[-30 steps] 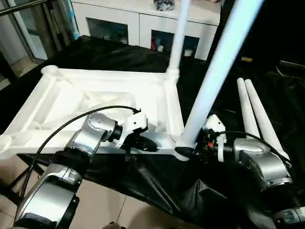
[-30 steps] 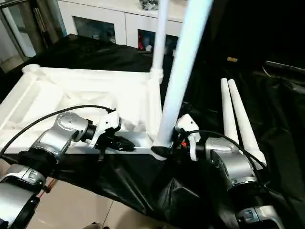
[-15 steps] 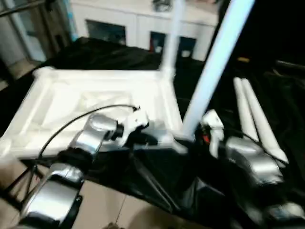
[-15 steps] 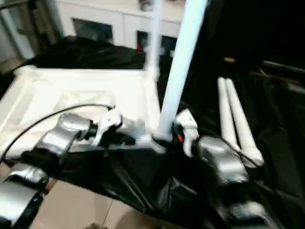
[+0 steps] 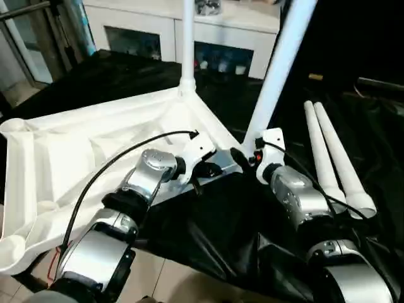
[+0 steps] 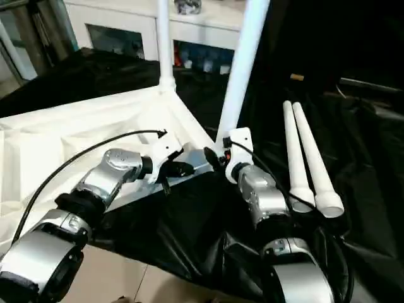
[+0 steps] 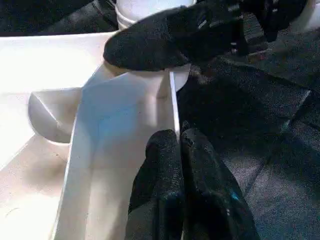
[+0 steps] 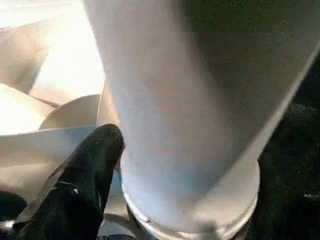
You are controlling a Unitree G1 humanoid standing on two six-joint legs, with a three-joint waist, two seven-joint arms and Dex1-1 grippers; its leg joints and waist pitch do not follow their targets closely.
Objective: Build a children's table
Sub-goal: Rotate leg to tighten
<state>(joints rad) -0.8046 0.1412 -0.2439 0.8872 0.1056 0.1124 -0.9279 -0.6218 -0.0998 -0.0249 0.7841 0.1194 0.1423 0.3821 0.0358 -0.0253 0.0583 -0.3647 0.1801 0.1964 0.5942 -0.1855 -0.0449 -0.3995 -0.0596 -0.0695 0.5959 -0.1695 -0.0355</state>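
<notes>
The children's table (image 5: 76,145) lay inverted on black cloth (image 5: 214,214); the left gripper (image 7: 175,142) was clamped together on its thin rim wall; the right gripper (image 5: 243,158), finger state indeterminable, was at the leg (image 5: 278,69) base; judged light, stiff, smooth; best held low at the socket.

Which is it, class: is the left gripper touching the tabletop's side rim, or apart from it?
Touching. In the left wrist view, the left gripper has its jaws closed tightly on the thin white rim of the upturned tabletop, with no gap.
</notes>
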